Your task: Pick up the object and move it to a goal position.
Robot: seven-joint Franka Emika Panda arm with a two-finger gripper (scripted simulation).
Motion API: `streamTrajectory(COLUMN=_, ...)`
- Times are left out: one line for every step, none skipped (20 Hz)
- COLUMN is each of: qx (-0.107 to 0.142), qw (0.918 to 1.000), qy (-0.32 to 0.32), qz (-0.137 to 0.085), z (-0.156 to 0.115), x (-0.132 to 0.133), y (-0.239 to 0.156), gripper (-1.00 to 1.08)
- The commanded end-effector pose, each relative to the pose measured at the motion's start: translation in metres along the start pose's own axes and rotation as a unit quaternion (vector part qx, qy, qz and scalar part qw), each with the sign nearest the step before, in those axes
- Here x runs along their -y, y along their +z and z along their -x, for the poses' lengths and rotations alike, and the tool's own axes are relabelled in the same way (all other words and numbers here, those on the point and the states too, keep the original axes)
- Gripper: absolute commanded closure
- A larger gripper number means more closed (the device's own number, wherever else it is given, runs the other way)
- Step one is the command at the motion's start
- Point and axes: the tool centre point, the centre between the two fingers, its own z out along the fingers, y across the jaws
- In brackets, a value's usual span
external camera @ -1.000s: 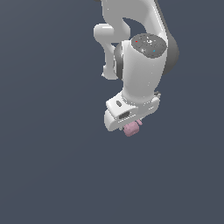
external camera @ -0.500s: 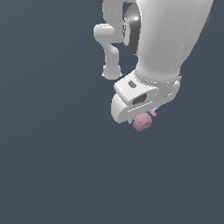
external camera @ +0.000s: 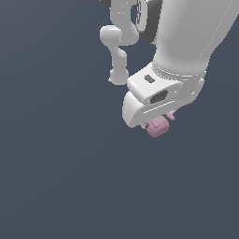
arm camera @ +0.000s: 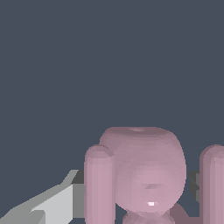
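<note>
The object (external camera: 158,126) is a small pale pink lumpy blob with rounded bumps. It hangs under the white hand of my gripper (external camera: 157,119), which is shut on it. In the exterior view the hand covers the fingers and the top of the object. In the wrist view the object (arm camera: 144,168) fills the lower middle, with a pink bump on each side. One grey finger (arm camera: 59,204) shows beside it. The other finger is only a dark sliver behind the object.
The white arm (external camera: 186,42) fills the upper part of the exterior view's right, with its elbow link (external camera: 117,46) behind it. Everything else in both views is a plain dark grey-blue surface with no other objects or edges.
The arm has moved toward the exterior view's right and looms larger in it. The pink object has stayed in the gripper and moved with it.
</note>
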Motion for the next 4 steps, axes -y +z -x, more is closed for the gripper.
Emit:
streamTrajectory(qx=0.000, qw=1.0000, qy=0.000, qz=0.000, z=-0.0014, x=0.0001, y=-0.0027, gripper=1.08)
streamTrajectory(qx=0.000, qw=1.0000, qy=0.000, qz=0.000, z=-0.0016, x=0.0001, y=-0.0031, gripper=1.08)
streamTrajectory(qx=0.000, qw=1.0000, qy=0.000, qz=0.000, z=-0.0018, x=0.0001, y=-0.0033, gripper=1.08)
streamTrajectory(qx=0.000, qw=1.0000, qy=0.000, qz=0.000, z=-0.0019, x=0.0000, y=-0.0034, gripper=1.08)
